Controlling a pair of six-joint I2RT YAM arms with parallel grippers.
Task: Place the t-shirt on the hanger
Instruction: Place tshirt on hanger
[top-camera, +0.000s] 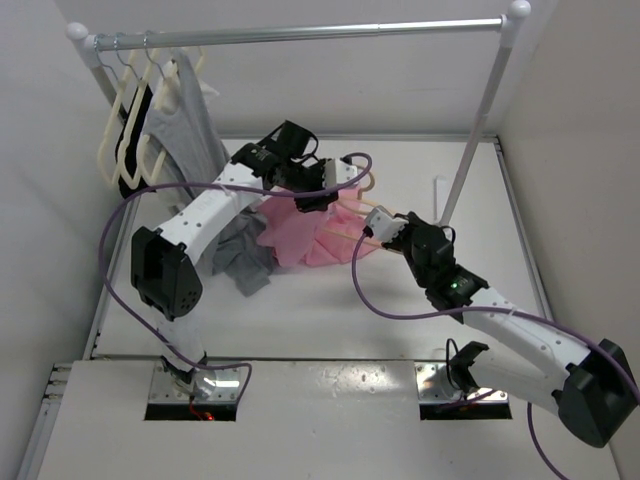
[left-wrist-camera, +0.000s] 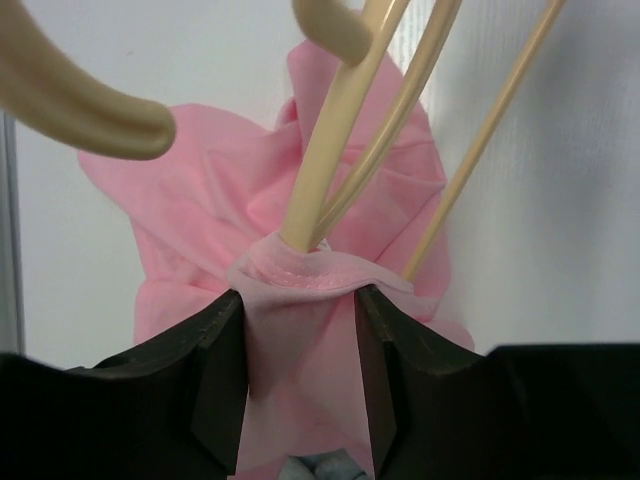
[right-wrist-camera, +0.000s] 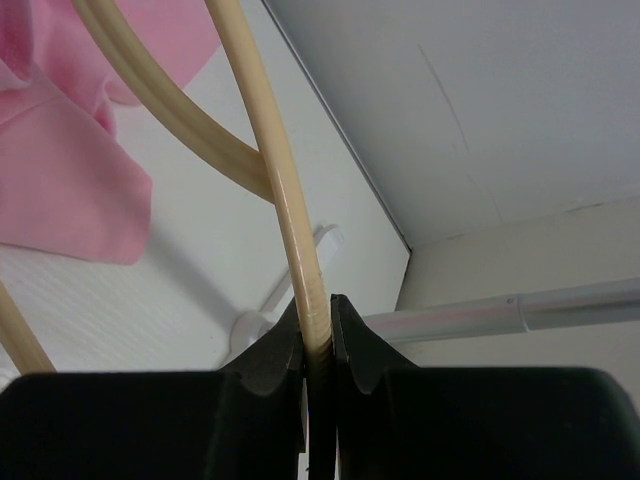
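Overall, the white tabletop (top-camera: 330, 310) carries a clothes rail (top-camera: 300, 34) whose metal bar spans the far side from left to right. At the left end of the bar, a gray garment (top-camera: 185, 130) hangs among a bunch of cream hangers (top-camera: 125, 140). More gray cloth (top-camera: 245, 262) lies on the tabletop below the left arm, just beside the pink cloth. Whether it belongs to the hung garment cannot be told.

The t-shirt (top-camera: 300, 235) sits bunched near the middle of the tabletop, between the two arms and well apart from the bar overhead. It is gathered around the hanger (right-wrist-camera: 290, 230), not spread over it. In the left wrist view, the neck band forms a small ring at the top of the bunch, and the thick bar of the hanger runs down into that ring. A thinner bar passes behind the cloth on the right. The hook of the hanger points toward the far side of the tabletop.

The left hand (left-wrist-camera: 298, 300) is over the bunch, pointing down at it. It is released: its fingers (left-wrist-camera: 225, 350) stand apart, and the neck band and a strip of pink cloth lie in the gap between them.

The right hand (right-wrist-camera: 318, 305) reaches in from the right. It is clenched on one thin bar of the hanger, with both fingers touching the bar.
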